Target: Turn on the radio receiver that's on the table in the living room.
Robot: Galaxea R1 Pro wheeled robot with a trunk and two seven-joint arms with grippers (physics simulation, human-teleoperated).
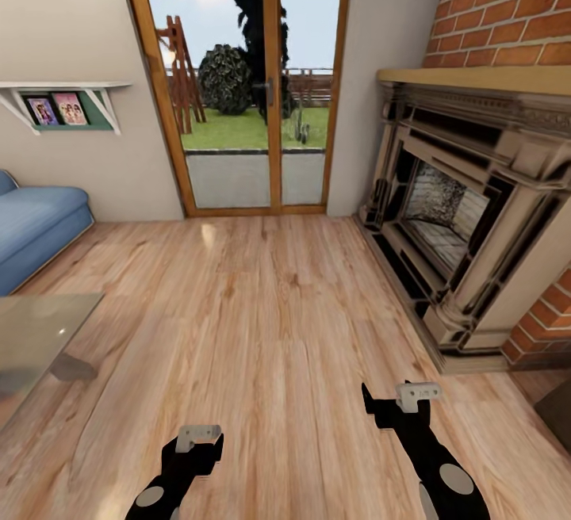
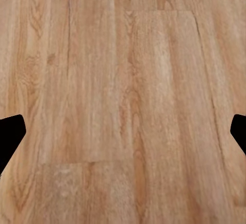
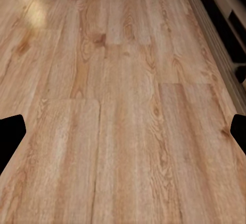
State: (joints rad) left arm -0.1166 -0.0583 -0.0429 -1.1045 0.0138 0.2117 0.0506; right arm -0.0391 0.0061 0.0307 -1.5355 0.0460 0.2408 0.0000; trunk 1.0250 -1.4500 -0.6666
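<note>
A: What room is this?

B: It is the living room (image 1: 262,322). It has a light wood floor (image 1: 277,306). A blue sofa (image 1: 36,227) sits at the left edge of the frame. A brick fireplace (image 1: 468,219) fills the right side. A glass door (image 1: 250,84) at the top middle looks out on grass and a dark bush.

A: Where is the table?

B: The table (image 1: 36,338) is at the lower left of the frame. You can see just one shiny grey corner of it. The part in view has nothing on it, and no radio can be seen in these pictures.

A: What are the arms doing?

B: Both hang low over the floor. The left end effector (image 1: 198,437) is at the bottom, left of the middle. The right end effector (image 1: 416,395) is at the bottom right. In each wrist view the two black fingers (image 2: 10,134) sit far apart at the edges, so both are open and hold nothing.

A: Anything else?

B: A small white shelf (image 1: 67,104) at the upper left holds two pink pictures.
</note>
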